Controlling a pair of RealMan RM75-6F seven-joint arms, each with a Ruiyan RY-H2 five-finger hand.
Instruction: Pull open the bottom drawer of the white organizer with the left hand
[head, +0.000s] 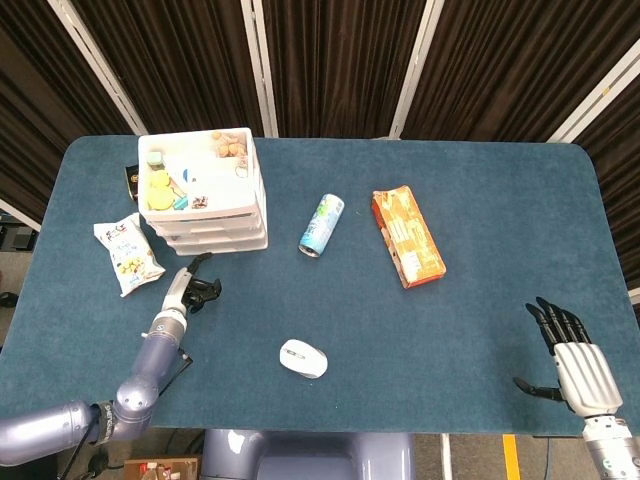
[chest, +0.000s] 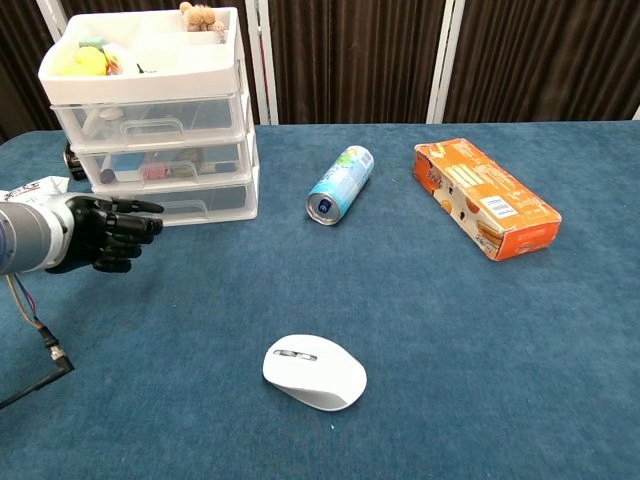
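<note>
The white organizer (head: 205, 200) (chest: 155, 120) stands at the table's far left, with three clear drawers and an open top tray of small items. Its bottom drawer (chest: 185, 203) is closed, its handle facing the front. My left hand (head: 192, 291) (chest: 105, 232) hovers just in front of that drawer, a short gap away, fingers curled with nothing in them. My right hand (head: 572, 350) hovers at the near right corner, fingers spread, holding nothing.
A snack bag (head: 128, 256) lies left of the organizer. A blue can (head: 321, 225) (chest: 340, 184) lies on its side at centre, an orange box (head: 407, 236) (chest: 487, 197) to its right, and a white mouse (head: 303, 358) (chest: 314, 372) nearer the front edge.
</note>
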